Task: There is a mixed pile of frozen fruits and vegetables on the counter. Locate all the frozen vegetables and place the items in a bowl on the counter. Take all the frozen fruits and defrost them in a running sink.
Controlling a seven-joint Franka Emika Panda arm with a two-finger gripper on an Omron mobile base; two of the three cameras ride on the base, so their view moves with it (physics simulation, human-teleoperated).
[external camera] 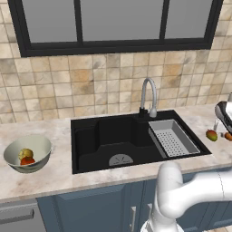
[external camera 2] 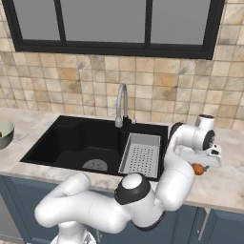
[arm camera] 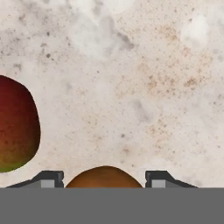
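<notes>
pincer [arm camera: 105, 181]: you had it low over the surface [external camera: 59, 136] right of the sink [external camera: 131, 140], fingertips [arm camera: 48, 178] set either side of the orange ball [arm camera: 104, 176]; you could not tell whether they pressed it.
mango-like piece [arm camera: 15, 124]: lay just beside the ball, apart from it.
bowl [external camera: 38, 146]: stood far left, holding the yellowish piece [external camera: 25, 153] and red piece [external camera: 28, 161].

Beige and tan tiled wall [external camera: 90, 86] behind the work area, dark-framed window [external camera: 113, 22] with grey panes above, blue cabinet fronts [external camera: 90, 210] below, grey appliance front [external camera: 20, 217] at lower left, even light
</notes>
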